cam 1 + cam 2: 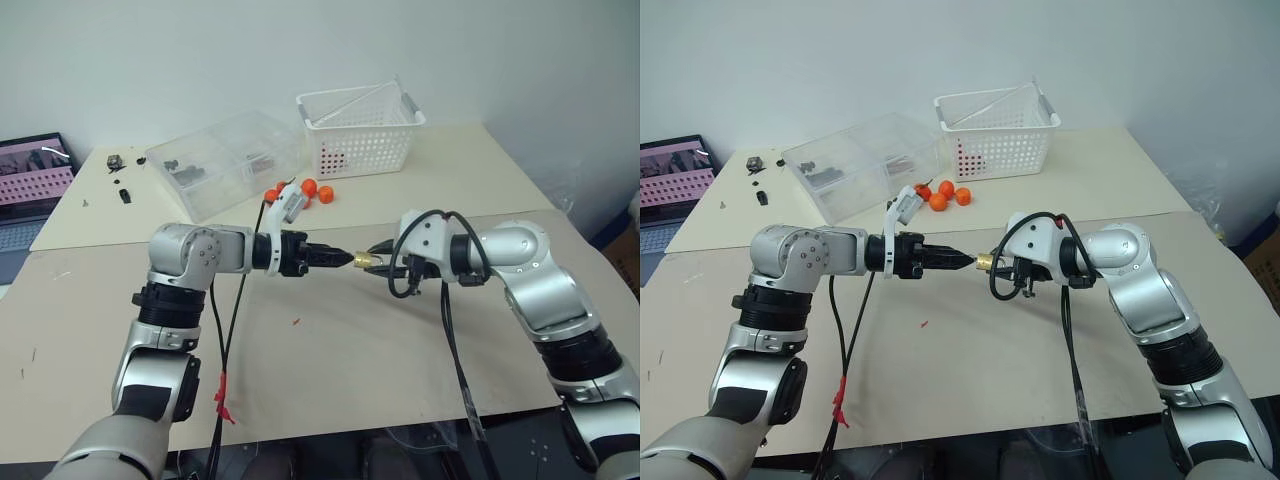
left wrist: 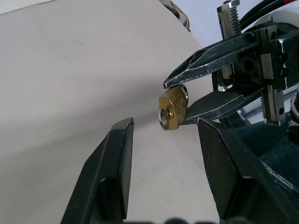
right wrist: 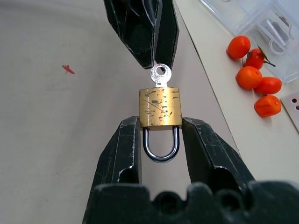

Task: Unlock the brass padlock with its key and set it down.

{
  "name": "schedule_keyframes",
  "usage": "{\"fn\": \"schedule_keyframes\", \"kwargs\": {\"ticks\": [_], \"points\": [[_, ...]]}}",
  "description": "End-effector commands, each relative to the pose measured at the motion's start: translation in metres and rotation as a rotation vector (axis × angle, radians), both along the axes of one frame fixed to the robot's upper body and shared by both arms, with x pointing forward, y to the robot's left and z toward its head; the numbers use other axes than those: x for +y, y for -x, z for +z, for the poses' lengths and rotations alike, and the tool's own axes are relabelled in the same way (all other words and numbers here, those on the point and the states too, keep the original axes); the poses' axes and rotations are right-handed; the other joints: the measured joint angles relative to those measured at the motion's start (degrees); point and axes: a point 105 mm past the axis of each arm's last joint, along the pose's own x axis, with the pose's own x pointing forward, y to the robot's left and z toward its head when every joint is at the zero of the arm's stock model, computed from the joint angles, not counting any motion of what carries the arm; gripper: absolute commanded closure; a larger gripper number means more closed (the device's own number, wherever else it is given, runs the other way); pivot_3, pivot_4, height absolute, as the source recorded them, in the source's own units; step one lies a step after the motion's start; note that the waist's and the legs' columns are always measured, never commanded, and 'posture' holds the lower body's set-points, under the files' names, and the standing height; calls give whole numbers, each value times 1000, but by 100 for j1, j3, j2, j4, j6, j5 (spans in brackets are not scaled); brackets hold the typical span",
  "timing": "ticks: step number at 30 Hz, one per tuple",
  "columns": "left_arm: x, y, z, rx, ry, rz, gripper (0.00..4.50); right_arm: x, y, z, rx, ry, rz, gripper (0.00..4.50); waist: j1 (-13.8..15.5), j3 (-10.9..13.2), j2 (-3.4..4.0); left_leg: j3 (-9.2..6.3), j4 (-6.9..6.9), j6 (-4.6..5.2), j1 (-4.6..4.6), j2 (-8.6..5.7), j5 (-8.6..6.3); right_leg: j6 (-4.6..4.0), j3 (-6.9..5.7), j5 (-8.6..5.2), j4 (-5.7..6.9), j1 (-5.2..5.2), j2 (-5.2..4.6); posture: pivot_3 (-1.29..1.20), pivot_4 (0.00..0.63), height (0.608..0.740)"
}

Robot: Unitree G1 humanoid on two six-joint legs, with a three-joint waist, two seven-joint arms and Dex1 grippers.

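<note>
- One brass padlock (image 3: pixel 160 107) hangs in the air above the tabletop (image 1: pixel 330 370), pinched by its lower corners between the two fingers of the right pincer (image 3: pixel 160 140), its silver shackle (image 3: pixel 161 145) pointing back toward that wrist.
- One small silver key (image 3: pixel 160 74) stands in the keyhole, its round head sticking out toward the left pincer (image 2: pixel 163 154).
- Left pincer fingers stand narrowly apart, holding nothing, their tips just beside the key head.
- Step in hand, as I judge it: taking hold of the key; the shackle looks shut.
- Next move calls for closing on the key head and rolling the wrist to turn it.
- Both forearms lie nearly level, tip to tip over the middle of the tabletop.
- Farther off sit some tomatoes (image 1: pixel 325 194), a clear box (image 1: pixel 225 160) and a white basket (image 1: pixel 360 130).
</note>
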Motion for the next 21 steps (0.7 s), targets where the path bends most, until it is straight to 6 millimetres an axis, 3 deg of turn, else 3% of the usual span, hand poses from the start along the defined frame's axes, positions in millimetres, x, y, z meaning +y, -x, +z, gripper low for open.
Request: {"fn": "schedule_keyframes", "kwargs": {"ticks": [1, 4, 7, 11, 21], "points": [[-1, 0, 6, -37, -1, -9, 2239, 2, 0, 23, -83, -25, 10, 3587, 0, 0, 0, 0, 0, 0, 0, 0, 0, 0, 0, 0, 0, 0, 0, 0, 150, 740], [1, -3, 5, -31, 0, 3, 2239, 3, 0, 25, -86, -26, 11, 3587, -5, 0, 0, 0, 0, 0, 0, 0, 0, 0, 0, 0, -1, 0, 0, 0, 150, 740], [1, -6, 6, -26, 4, 15, 2886, 3, 0, 26, -90, -24, 12, 3587, -2, 0, 0, 0, 0, 0, 0, 0, 0, 0, 0, 0, 0, 0, 1, 0, 150, 740], [1, -7, 6, -25, 7, 13, 4363, 4, 1, 27, -93, -23, 16, 3587, -2, 0, 0, 0, 0, 0, 0, 0, 0, 0, 0, 0, 0, 0, 0, 0, 150, 740], [-1, -1, 5, -13, -8, -25, 4437, 2, 2, 24, -82, -12, 15, 3587, -4, 0, 0, 0, 0, 0, 0, 0, 0, 0, 0, 0, 0, 0, 0, 0, 150, 740]]}}
